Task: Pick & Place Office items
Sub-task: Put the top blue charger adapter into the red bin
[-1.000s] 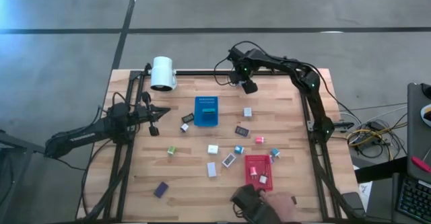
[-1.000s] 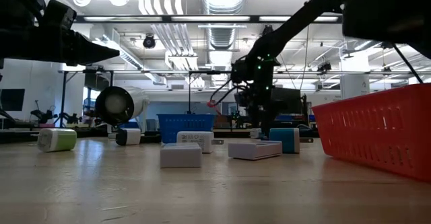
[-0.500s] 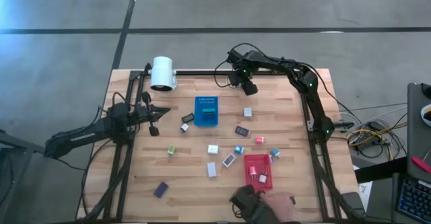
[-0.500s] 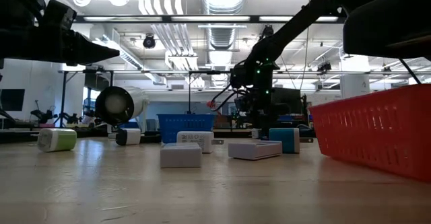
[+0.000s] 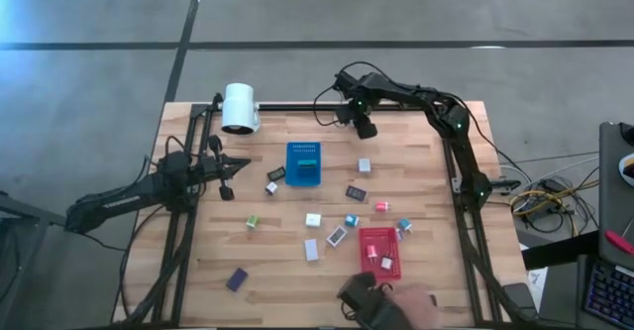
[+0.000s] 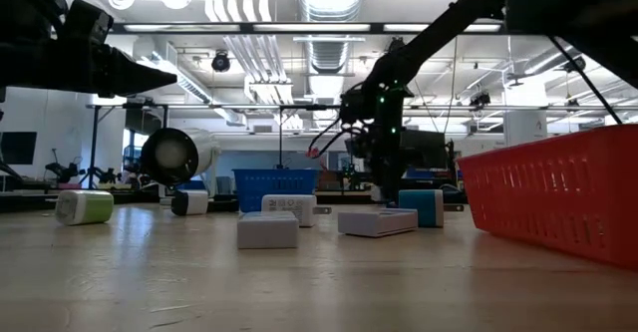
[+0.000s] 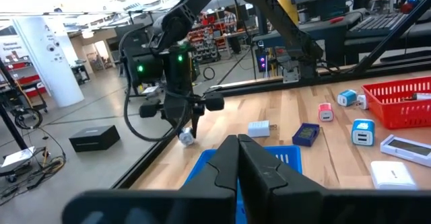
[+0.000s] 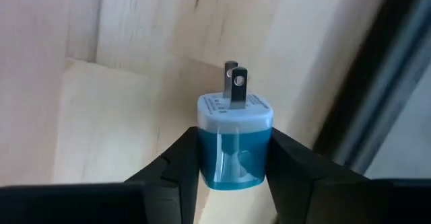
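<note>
At the table's far edge, the right gripper point(image 5: 366, 129) clamps a blue plug point(image 8: 235, 142) between its fingers point(image 8: 176, 162), prongs pointing away from the wrist. Left gripper point(image 5: 228, 167) waits clenched and empty beside the blue tray point(image 5: 303, 176). Other items lie scattered mid-table near the red tray point(image 5: 377, 239).

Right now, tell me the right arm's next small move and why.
Probably finish closing, then lift. The right gripper sits at the table's far edge with its fingers flanking a blue plug adapter, prongs pointing away; it looks bracketed but not yet raised.
</note>
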Controlling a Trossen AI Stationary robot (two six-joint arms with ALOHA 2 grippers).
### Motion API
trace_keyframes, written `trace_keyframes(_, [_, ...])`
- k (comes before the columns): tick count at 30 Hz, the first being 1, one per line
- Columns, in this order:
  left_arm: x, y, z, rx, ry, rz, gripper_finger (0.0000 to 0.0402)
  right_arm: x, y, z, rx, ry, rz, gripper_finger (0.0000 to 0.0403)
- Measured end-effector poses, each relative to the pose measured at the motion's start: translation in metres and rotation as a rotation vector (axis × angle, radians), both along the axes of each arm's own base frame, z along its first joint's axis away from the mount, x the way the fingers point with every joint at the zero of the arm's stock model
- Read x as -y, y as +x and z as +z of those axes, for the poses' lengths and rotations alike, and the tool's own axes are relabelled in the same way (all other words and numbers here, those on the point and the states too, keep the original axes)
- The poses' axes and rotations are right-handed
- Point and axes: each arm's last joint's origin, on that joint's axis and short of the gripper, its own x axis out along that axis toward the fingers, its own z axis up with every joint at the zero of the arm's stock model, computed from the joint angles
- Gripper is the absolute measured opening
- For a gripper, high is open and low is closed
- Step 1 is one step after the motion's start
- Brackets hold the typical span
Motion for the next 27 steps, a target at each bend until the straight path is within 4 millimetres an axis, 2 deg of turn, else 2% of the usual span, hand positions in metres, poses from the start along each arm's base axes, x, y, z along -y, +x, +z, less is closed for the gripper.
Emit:
trace_keyframes(6, [0.0, 0.0, 0.0, 0.0, 0.0, 0.0, 0.0008, -0.004, -0.004, 0.047, 0.106, -0.066, -0.046, 0.0125])
trace_keyframes(13, [0.0, 0.0, 0.0, 0.0, -0.002, 0.0, 0.0011, -0.027, -0.016, 0.113, 0.337, -0.029, -0.082, 0.0125])
trace_keyframes(16, [0.0, 0.0, 0.0, 0.001, -0.004, 0.0, 0.0008, -0.041, -0.022, 0.141, 0.448, 0.017, -0.105, 0.0125])
trace_keyframes(22, [0.0, 0.0, 0.0, 0.002, -0.007, 0.0, 0.0012, -0.082, -0.036, 0.195, 0.674, 0.071, -0.027, 0.0125])
trace_keyframes(27, [0.0, 0.0, 0.0, 0.002, -0.007, 0.0, 0.0012, -0.122, -0.055, 0.22, 0.817, 0.086, 0.056, 0.0125])
